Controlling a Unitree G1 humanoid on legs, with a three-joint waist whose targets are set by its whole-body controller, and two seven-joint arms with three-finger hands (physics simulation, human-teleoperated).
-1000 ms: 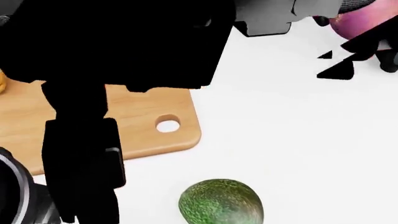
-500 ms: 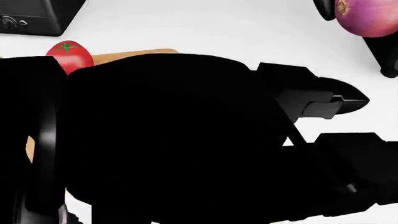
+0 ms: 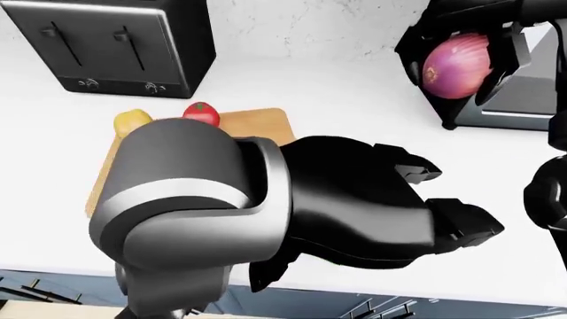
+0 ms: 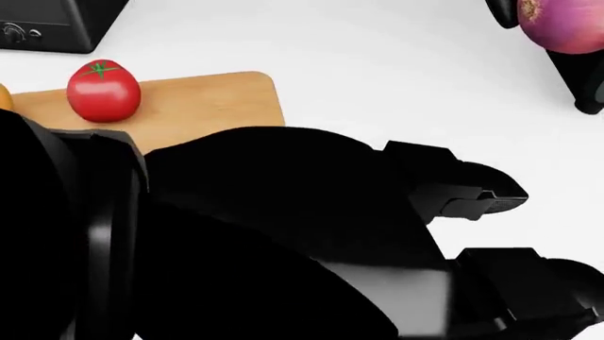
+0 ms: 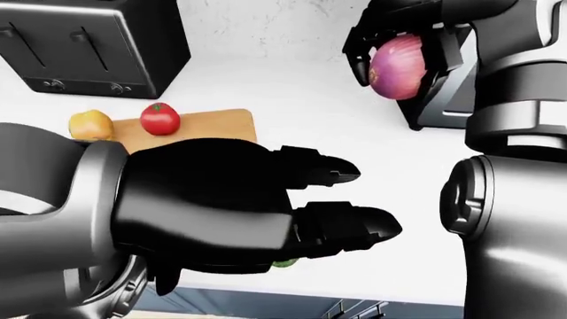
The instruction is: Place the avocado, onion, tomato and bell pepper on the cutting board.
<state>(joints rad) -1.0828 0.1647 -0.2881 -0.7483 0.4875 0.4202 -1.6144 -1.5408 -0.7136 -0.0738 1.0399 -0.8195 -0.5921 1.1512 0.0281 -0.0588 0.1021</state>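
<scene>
My right hand (image 3: 460, 53) is raised at the upper right and shut on the purple onion (image 3: 456, 58). My left hand (image 3: 456, 199) fills the middle of the views, fingers spread and open, low over the white counter. A green sliver of the avocado (image 5: 284, 264) shows under its palm; the rest is hidden. The red tomato (image 4: 102, 91) and the yellow bell pepper (image 3: 133, 121) sit on the wooden cutting board (image 4: 207, 99) at the upper left.
A black toaster (image 3: 115, 46) stands beyond the board at the top left. A dark appliance (image 3: 523, 106) stands at the right, behind the raised onion. The white counter (image 3: 354, 100) runs between them; its near edge lies at the bottom of the eye views.
The head view has hardly shifted. The avocado, in plain sight a second ago, is now covered by my left hand. The hand has dropped lower in view, uncovering the board and tomato.
</scene>
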